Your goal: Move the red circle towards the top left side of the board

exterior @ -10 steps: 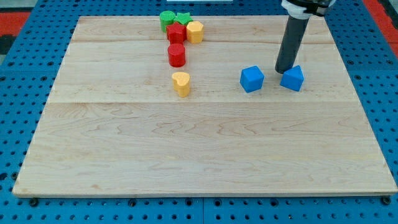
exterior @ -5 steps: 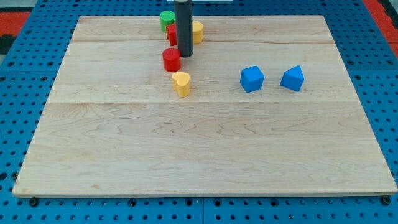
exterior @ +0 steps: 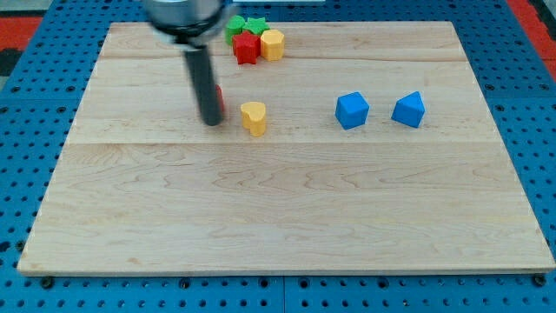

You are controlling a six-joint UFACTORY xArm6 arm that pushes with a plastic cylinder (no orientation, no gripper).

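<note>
The red circle is almost fully hidden behind my rod; only a thin red sliver shows at the rod's right edge, left of the board's middle in its upper part. My tip rests on the board just in front of and left of that sliver. A yellow heart block lies to the tip's right.
At the view's top sit a green circle, a green star, a red block and a yellow block, packed together. Two blue blocks lie at the right.
My rod swept from the right blue block to the top cluster, then down and left. The red circle slid left and slightly down and is now mostly hidden behind the rod.
</note>
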